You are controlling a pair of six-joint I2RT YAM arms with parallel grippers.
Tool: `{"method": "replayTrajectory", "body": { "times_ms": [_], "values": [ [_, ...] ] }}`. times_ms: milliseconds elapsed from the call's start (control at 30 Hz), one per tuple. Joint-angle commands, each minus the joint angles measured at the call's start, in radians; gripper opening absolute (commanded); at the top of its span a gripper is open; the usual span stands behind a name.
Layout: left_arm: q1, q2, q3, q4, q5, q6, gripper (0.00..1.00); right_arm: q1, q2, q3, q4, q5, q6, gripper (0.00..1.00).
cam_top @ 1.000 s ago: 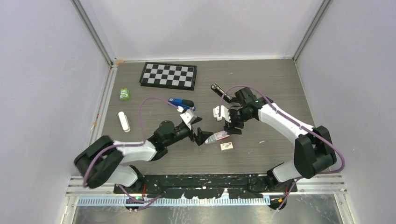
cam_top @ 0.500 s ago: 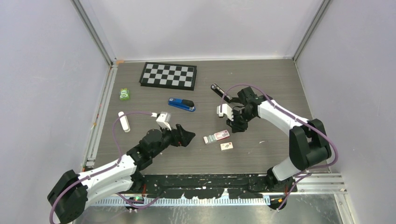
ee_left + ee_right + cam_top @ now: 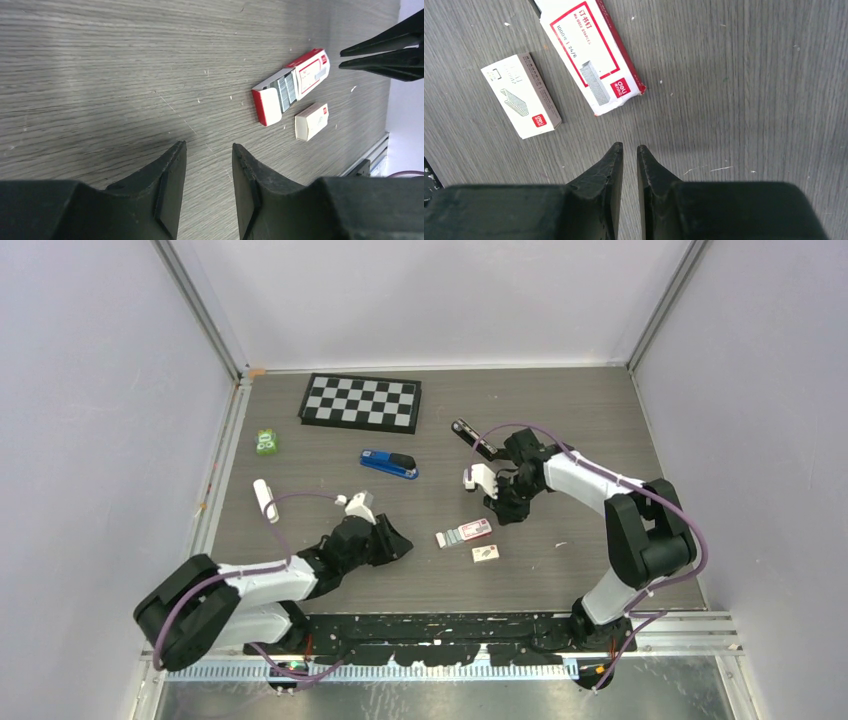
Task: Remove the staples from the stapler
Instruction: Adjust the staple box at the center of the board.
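**Step in hand.** I judge that the left gripper is reaching towards the red-and-white box; neither arm is on the stapler [image 3: 389, 463]. It is blue and lies on the table [image 3: 580, 410], far and left of both grippers and well apart from them.

**Task's thing.** The staples [image 3: 286, 93] show as silvery ribbed strips in the slid-out tray of the red-and-white box [image 3: 594, 50]. The whitish box [image 3: 521, 95] sits just beside it on the near side.

**Left gripper** [image 3: 208, 150]. The jaws are parted and hold nothing. It is low over bare wood, left of the boxes.

**Right gripper** [image 3: 628, 147]. The fingers are drawn almost together with nothing between them. It hangs just on the far side of the red-and-white box.

**Next move.** If the stapler is loaded, I would need one gripper to pin its base while the other opens the top.

**Not made out.**
- I cannot tell whether the stapler's magazine holds any strips, as it is too small in the overhead view.
- I cannot name the slim black object [image 3: 466, 430] at the far side.
- I cannot count the strips in the tray.
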Motion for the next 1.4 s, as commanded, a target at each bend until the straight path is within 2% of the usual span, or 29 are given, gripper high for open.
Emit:
{"method": "replayTrajectory", "body": {
  "times_ms": [0, 400, 700, 800, 1000, 1367],
  "values": [
    [-0.004, 0.091, 0.048, 0.174, 0.046, -0.033, 0.40, 0.005, 0.011, 0.005, 0.017, 0.002, 0.004, 0.21],
    [-0.005, 0.342, 0.083, 0.388, 0.174, -0.075, 0.43, 0.025, 0.043, 0.003, 0.024, 0.021, 0.001, 0.21],
    [-0.006, 0.471, 0.086, 0.538, 0.229, -0.108, 0.44, 0.041, 0.058, 0.005, 0.042, 0.037, 0.019, 0.21],
    [-0.005, 0.493, 0.091, 0.539, 0.230, -0.120, 0.43, 0.046, 0.066, 0.006, 0.050, 0.048, 0.031, 0.21],
    [-0.006, 0.510, 0.105, 0.498, 0.227, -0.140, 0.35, 0.052, 0.077, 0.009, 0.060, 0.058, 0.044, 0.21],
    [-0.014, 0.526, 0.130, 0.449, 0.219, -0.150, 0.30, 0.058, 0.084, 0.012, 0.063, 0.058, 0.048, 0.21]
  ]
}}
